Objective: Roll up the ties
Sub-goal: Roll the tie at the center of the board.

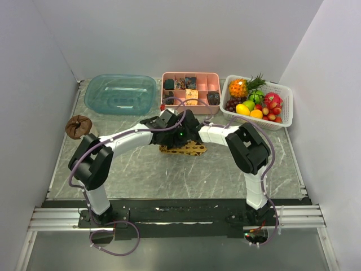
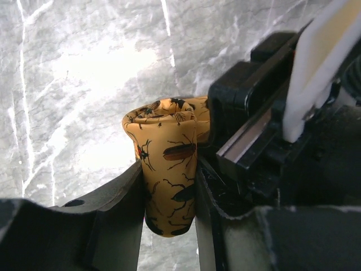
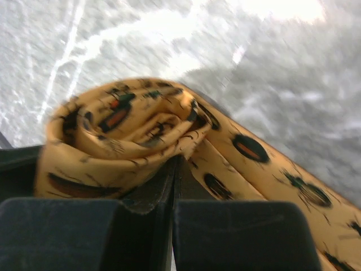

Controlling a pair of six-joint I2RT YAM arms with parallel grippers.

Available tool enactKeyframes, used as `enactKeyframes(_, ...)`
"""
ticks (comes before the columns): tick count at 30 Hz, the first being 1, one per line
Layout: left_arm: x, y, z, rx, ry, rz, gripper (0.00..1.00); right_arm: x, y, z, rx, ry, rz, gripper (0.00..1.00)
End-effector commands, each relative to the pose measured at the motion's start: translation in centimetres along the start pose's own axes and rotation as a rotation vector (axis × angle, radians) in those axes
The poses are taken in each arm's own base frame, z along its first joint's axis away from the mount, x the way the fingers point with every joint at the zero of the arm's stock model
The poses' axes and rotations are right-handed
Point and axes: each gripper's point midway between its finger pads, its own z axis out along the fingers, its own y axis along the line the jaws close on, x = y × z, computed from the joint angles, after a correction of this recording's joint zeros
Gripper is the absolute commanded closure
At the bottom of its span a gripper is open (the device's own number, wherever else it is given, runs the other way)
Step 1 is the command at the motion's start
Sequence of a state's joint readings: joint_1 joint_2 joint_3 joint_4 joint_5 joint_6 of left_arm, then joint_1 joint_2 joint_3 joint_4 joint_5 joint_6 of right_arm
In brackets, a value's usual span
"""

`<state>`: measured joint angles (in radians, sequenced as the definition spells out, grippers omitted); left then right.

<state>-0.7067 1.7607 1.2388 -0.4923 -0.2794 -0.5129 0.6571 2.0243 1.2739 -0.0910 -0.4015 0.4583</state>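
Centre of the table (image 1: 135, 169), middle of the top view: the tie (image 1: 183, 149), golden-yellow with a dark insect print, lies under both grippers.
Roll: one end is wound into a tight coil; a flat length runs off to the lower right of the right wrist view.
Left gripper (image 2: 169, 197): pinching the coil across its sides.
Right gripper (image 3: 172, 197): fingers pressed almost together, apparently nipping a fold under the coil.
Handling: light, soft, slippery cloth, likely to spring open if let go.
Hold: squeeze the coil across its width, not the loose length.
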Motion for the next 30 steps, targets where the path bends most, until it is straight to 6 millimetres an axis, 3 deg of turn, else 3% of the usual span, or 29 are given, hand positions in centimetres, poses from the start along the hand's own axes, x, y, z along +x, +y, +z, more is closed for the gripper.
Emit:
enactKeyframes(1, -1.4, -1.7, -0.5, 0.006, -0.043, 0.006, 0.6, -0.4, -0.5, -1.9, -0.005, -0.035, 0.0, 1.0)
enactKeyframes(14, -1.2, -2.0, 0.0, -0.06, -0.04, 0.038, 0.58, -1.4, -1.0, -4.9, -0.026, -0.097, 0.019, 1.0)
enactKeyframes(22, -1.3, -1.7, -0.1, -0.134, -0.057, 0.059, 0.55, -1.5, -0.6, -5.2, -0.047, -0.102, 0.023, 1.0)
enactKeyframes(30, -1.3, -3.1, 0.0, -0.121, -0.07, 0.066, 0.48, -1.4, -1.5, -5.3, -0.011, -0.101, 0.029, 1.0)
